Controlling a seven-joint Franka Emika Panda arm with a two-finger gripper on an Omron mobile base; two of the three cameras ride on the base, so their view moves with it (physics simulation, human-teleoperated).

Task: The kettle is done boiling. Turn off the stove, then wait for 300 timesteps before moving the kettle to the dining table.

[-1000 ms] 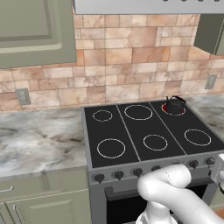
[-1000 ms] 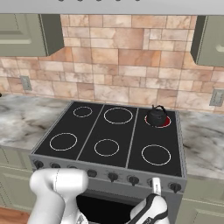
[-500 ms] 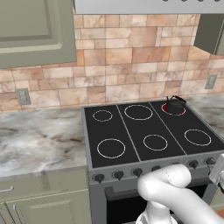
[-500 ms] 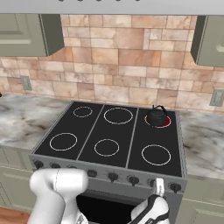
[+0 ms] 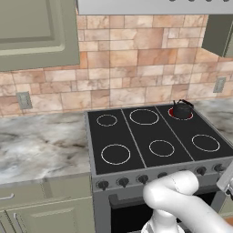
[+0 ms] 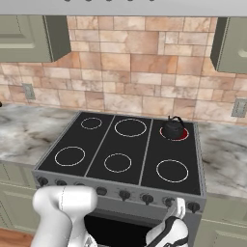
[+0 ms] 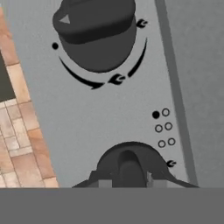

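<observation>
Gripper [image 7: 127, 181] tips mostly cut off; jaws look clamped on a stove [image 5: 154, 136] knob [image 7: 129, 164]. 1 kettle [image 5: 182, 109], 6 burner rings.

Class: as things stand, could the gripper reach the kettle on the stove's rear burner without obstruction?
Probably yes. The gripper is low at a front knob, and the black cooktop of the stove lies bare between it and the kettle.

You face a brick-tile wall [image 5: 136, 68] in tan and pink, with a grey socket [image 5: 23, 100] at its left and another [image 5: 220, 84] at its right. Sage upper cabinets [image 5: 36, 32] hang either side of a steel hood [image 5: 154, 5]. Marble worktop [image 5: 41, 145] sits on green drawers [image 5: 45, 200].
</observation>
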